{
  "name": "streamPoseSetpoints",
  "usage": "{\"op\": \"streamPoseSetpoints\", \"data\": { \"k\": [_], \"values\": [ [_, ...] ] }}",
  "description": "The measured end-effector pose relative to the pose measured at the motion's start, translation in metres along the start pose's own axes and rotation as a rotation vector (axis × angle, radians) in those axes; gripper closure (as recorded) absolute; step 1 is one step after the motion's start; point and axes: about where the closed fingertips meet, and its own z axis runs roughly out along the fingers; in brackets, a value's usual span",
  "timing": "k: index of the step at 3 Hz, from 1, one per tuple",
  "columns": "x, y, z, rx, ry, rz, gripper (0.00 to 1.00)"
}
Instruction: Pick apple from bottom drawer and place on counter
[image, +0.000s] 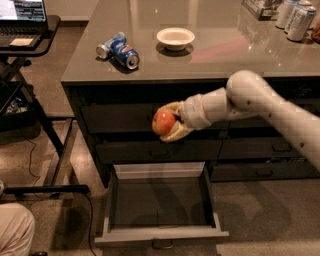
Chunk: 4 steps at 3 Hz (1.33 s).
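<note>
The apple (163, 122) is red-orange and sits between the pale fingers of my gripper (169, 122), which is shut on it. The gripper holds it in front of the cabinet's upper drawers, above the open bottom drawer (161, 204) and just below the edge of the counter (215, 50). The bottom drawer is pulled out, grey inside, with nothing in it. My white arm reaches in from the right.
On the counter lie two blue soda cans (119, 49) on their sides at the left, a white bowl (175, 38) in the middle, and several upright cans (297, 19) at the far right. A black laptop desk (30, 35) stands at the left. A person's knee (15, 230) shows at the lower left.
</note>
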Motion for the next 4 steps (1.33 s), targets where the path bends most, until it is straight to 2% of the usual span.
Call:
{"op": "streamPoseSetpoints", "data": {
  "k": [1,2,3,4],
  "values": [
    [-0.041,-0.045,-0.040,0.069,0.061,-0.023,1.00],
    [-0.061,-0.091,-0.082,0.162,0.082,-0.002,1.00],
    [-0.061,-0.091,-0.082,0.162,0.082,-0.002,1.00],
    [-0.060,-0.089,-0.081,0.160,0.089,0.024,1.00]
  ]
}}
